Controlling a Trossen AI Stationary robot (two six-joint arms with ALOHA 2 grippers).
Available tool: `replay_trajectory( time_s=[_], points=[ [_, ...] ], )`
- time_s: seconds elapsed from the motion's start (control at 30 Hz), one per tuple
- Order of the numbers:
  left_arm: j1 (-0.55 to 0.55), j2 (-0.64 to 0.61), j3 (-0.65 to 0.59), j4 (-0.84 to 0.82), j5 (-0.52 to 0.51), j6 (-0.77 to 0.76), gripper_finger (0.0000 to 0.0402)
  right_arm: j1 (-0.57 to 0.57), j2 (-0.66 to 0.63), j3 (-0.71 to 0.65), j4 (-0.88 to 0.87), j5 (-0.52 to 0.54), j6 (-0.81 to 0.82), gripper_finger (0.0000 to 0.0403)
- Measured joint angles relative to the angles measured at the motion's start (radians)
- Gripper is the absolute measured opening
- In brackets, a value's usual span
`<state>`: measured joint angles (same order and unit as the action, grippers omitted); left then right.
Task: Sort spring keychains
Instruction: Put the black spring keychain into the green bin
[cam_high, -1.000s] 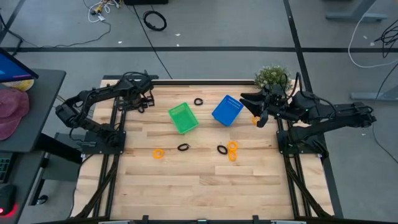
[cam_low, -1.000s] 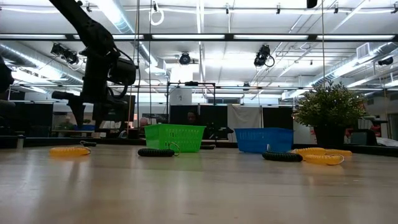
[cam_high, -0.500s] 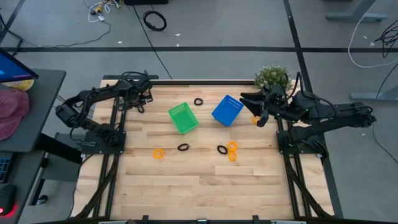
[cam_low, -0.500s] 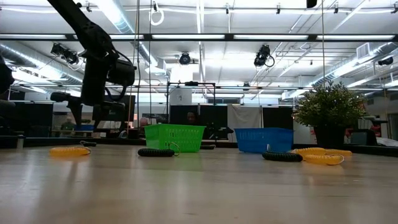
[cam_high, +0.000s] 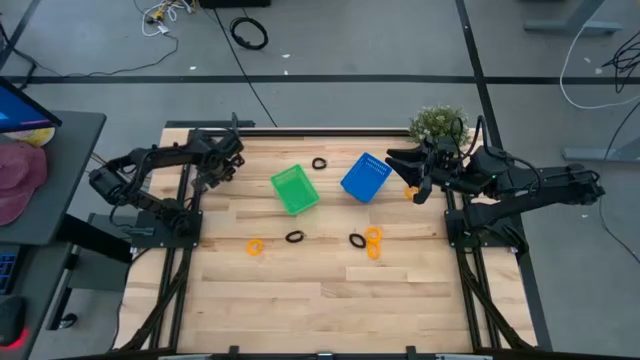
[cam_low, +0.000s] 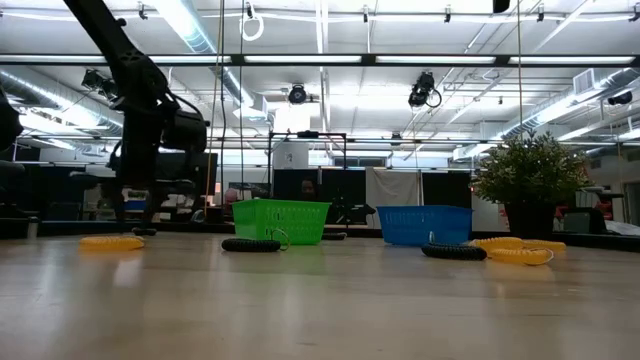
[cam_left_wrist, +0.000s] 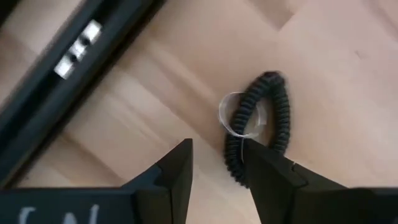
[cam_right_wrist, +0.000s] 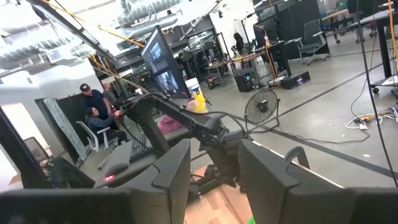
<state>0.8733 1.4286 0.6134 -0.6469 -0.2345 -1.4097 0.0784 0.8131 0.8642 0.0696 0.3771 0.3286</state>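
Since the earlier frames the left gripper (cam_high: 214, 170) had dropped lower at the worktop's far left corner, coming down over a black keychain (cam_left_wrist: 264, 127) that lay flat beside the dark frame rail (cam_left_wrist: 68, 74). Its fingers (cam_left_wrist: 180, 168) stood apart and partly drawn in, one on either side of the coil's near end but not yet pinched on it; nothing was grasped. That straddle looked like the set-up for a pick. The right gripper (cam_high: 418, 185) hung unmoved at the far right edge, near the potted plant (cam_high: 437, 124), with fingers apart and empty, apparently waiting its turn. The green basket (cam_high: 294, 189) and blue basket (cam_high: 364, 177) sat tilted toward the far middle of the worktop, presumably one per colour. Other keychains were loose on the wood: a black one (cam_high: 319, 163) between the baskets, black ones (cam_high: 294, 237) and (cam_high: 357, 240) nearer the middle, an orange one (cam_high: 255, 246) left of them, an orange pair (cam_high: 374, 241) to their right. No keychain could be seen inside either basket, so sorting seemed barely begun.
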Motion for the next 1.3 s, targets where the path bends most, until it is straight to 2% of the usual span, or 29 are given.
replay_trajectory(
  time_s=[0.27,0.43,0.53,0.8,1.07,1.3],
  points=[
    [-0.001,0.000,-0.006,0.051,-0.033,-0.038,0.0152,0.000,0.000,0.000,0.000,0.000,0.004,0.0141],
    [-0.001,0.000,-0.006,0.061,-0.054,-0.030,0.0138,0.000,0.000,0.000,0.000,0.000,0.004,0.0141],
    [-0.001,0.000,-0.006,0.060,-0.063,0.008,0.0114,0.000,0.000,0.000,0.000,0.000,0.004,0.0141],
    [-0.001,-0.002,-0.004,0.060,-0.088,0.115,0.0010,0.000,0.000,0.000,0.000,0.000,0.003,0.0141],
    [-0.012,-0.024,-0.005,0.060,-0.085,0.198,0.0003,0.000,0.000,0.000,0.000,0.000,0.003,0.0141],
    [-0.048,-0.160,-0.005,0.068,-0.131,0.287,0.0002,0.000,0.000,0.000,0.000,0.000,0.003,0.0141]
  ],
)
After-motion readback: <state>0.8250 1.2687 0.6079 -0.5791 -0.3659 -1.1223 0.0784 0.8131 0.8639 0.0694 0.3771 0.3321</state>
